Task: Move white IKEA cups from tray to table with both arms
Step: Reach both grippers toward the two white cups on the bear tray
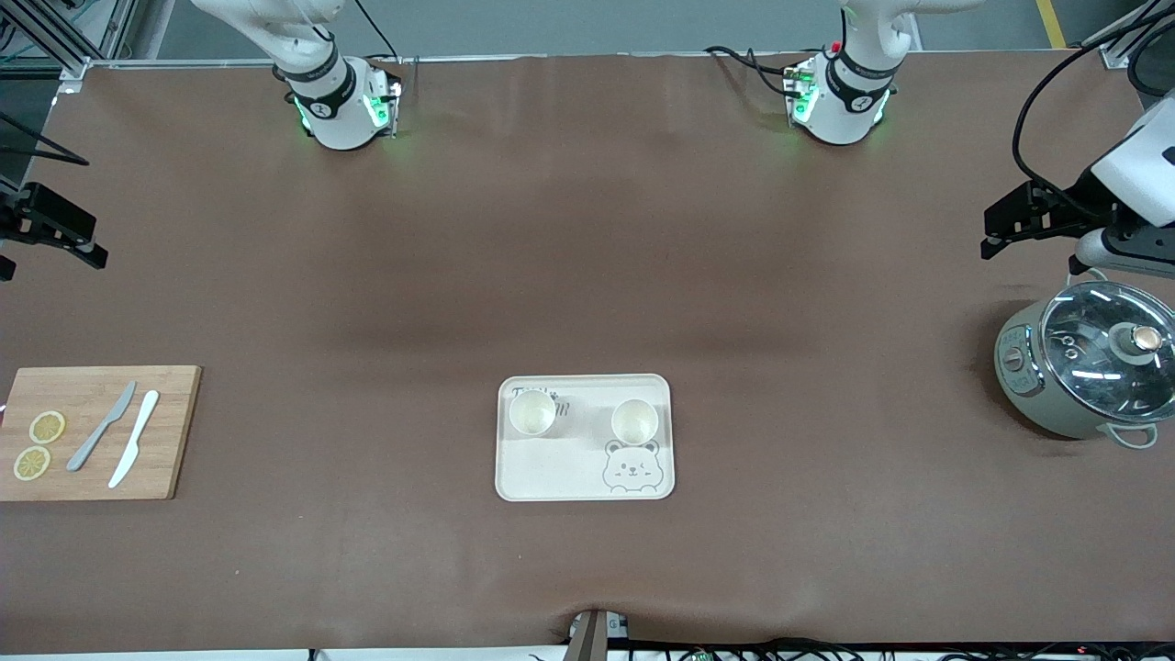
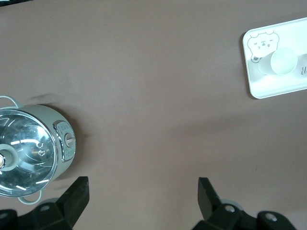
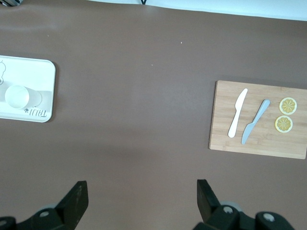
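Two white IKEA cups stand upright on a cream bear-printed tray [image 1: 551, 468] in the middle of the table, nearer the front camera. One cup [image 1: 532, 412] [image 3: 17, 96] sits toward the right arm's end. The other cup [image 1: 634, 421] [image 2: 284, 61] sits toward the left arm's end, next to the bear print. My left gripper [image 1: 988, 235] [image 2: 143, 191] hangs open and empty over bare table beside the pot. My right gripper [image 1: 55, 252] [image 3: 142, 191] hangs open and empty over bare table at the right arm's end. Both are well apart from the tray [image 2: 276, 86] [image 3: 33, 72].
A pale green pot with a glass lid [image 1: 1092, 367] [image 2: 29, 153] stands at the left arm's end. A wooden board [image 1: 174, 431] [image 3: 259, 143] at the right arm's end carries two knives [image 1: 119, 436] and two lemon slices [image 1: 39, 445]. Brown table stretches between them.
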You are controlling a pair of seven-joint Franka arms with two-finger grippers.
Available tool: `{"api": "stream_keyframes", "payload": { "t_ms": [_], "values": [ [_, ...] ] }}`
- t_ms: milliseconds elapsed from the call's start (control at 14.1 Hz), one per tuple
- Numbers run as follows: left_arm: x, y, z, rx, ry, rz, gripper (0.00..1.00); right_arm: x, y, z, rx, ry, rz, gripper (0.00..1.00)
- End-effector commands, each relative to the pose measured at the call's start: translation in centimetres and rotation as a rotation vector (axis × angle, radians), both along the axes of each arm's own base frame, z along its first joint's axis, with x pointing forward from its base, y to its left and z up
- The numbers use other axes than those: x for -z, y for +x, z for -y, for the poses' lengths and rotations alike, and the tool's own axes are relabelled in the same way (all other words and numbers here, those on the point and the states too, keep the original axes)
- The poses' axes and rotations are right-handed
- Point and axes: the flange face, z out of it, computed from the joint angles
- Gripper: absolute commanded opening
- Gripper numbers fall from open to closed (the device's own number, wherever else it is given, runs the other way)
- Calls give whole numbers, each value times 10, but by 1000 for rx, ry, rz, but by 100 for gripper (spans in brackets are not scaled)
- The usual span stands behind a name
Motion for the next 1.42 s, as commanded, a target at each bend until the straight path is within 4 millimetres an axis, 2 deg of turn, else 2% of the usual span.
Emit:
{"api": "stream_keyframes", "payload": {
  "t_ms": [0,213,355,497,639,781,923,1066,1137,1350],
  "values": [
    [-5,-2,-1,-4,-4,-1,100,-3,2,-3,-1,10,11,100],
    [-9,-4,7,-34,-21,6,100,-2,2,-2,-1,8,9,100],
    [1,7,27,-178,-95,22,100,-2,1,-2,-2,7,3,100],
    [15,13,41,-148,-64,6,100,-2,0,-2,-2,2,-3,100],
    [49,27,70,-111,-33,-39,100,1,1,6,9,11,-7,100],
    [79,57,85,-172,-44,-68,100,0,1,7,19,10,2,100],
    [113,84,119,-233,-50,-94,100,3,3,6,13,9,-7,100],
    [145,98,148,-310,-63,-78,100,7,4,3,-1,6,-16,100],
    [169,104,164,-339,-66,-75,100,12,7,-2,-11,6,-24,100],
    [220,115,199,-364,-55,-49,100,34,20,-21,-30,19,-57,100]
  ]
}}
